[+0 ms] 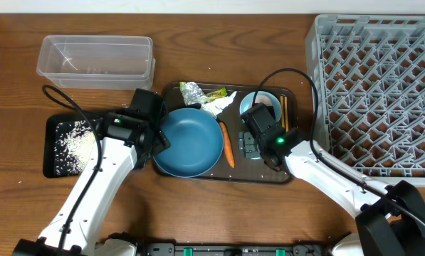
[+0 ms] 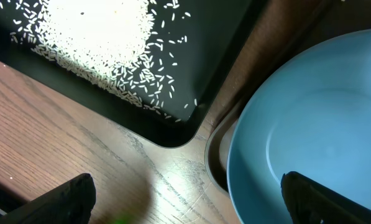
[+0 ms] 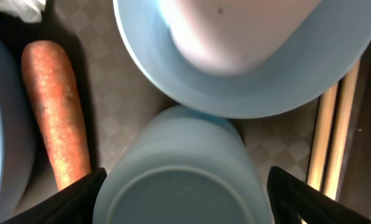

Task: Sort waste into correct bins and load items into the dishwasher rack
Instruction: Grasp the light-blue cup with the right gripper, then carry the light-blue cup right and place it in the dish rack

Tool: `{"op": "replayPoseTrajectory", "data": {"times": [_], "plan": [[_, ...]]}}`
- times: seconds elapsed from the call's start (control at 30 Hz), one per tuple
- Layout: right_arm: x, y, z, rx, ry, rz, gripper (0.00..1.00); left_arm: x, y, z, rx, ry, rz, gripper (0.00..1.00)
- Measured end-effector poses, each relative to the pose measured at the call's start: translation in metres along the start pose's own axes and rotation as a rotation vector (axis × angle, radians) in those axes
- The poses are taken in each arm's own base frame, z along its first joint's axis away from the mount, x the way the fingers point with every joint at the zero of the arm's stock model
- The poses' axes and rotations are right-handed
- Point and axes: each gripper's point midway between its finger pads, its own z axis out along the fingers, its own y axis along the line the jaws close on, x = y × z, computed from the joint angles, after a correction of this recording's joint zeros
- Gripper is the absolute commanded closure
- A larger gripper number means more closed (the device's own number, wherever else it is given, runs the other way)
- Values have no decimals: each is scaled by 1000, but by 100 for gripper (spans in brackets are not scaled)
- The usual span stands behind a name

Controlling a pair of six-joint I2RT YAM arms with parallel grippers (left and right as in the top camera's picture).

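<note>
My right gripper [image 3: 182, 199] has a finger against each side of the pale-blue cup [image 3: 179, 168], which stands upside down on the brown tray [image 1: 269, 175]. Beyond the cup sits the small pale-blue bowl [image 3: 235, 93]. The carrot [image 3: 54, 112] lies to the left and the chopsticks [image 3: 334, 130] to the right. My left gripper [image 2: 185, 199] is open astride the rim of the dark-blue bowl [image 2: 322, 112], with one finger inside it and one over the table. Rice [image 1: 77, 141] lies in the black tray [image 1: 52, 160]. Foil [image 1: 191, 91], the wrapper [image 1: 213, 93] and the tissue [image 1: 216, 106] lie behind the bowl.
The clear tub [image 1: 95, 57] stands at the back left, behind the black tray. The grey dishwasher rack [image 1: 376, 92] fills the right side, close to the brown tray's right edge. Bare wood lies in front of the trays.
</note>
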Motion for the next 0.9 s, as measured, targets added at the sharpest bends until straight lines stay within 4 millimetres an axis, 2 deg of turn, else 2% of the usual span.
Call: {"op": "replayPoseTrajectory", "data": {"times": [0.3, 0.4, 0.5, 0.6, 0.73, 0.8, 0.9], "plan": [[-4, -2, -1, 13, -15, 14, 46, 0, 0, 0, 0, 0, 0, 2], [-3, -3, -3, 17, -10, 14, 47, 0, 0, 0, 0, 0, 0, 2], [-3, -5, -13, 22, -7, 14, 44, 0, 0, 0, 0, 0, 0, 2], [-14, -5, -35, 13, -35, 20, 43, 0, 0, 0, 0, 0, 0, 2], [-44, -13, -84, 6, -128, 60, 41, 0, 0, 0, 0, 0, 0, 2], [-62, -26, -113, 14, -192, 91, 38, 0, 0, 0, 0, 0, 0, 2], [-84, -56, -154, 41, -278, 149, 39, 0, 0, 0, 0, 0, 0, 2]]}}
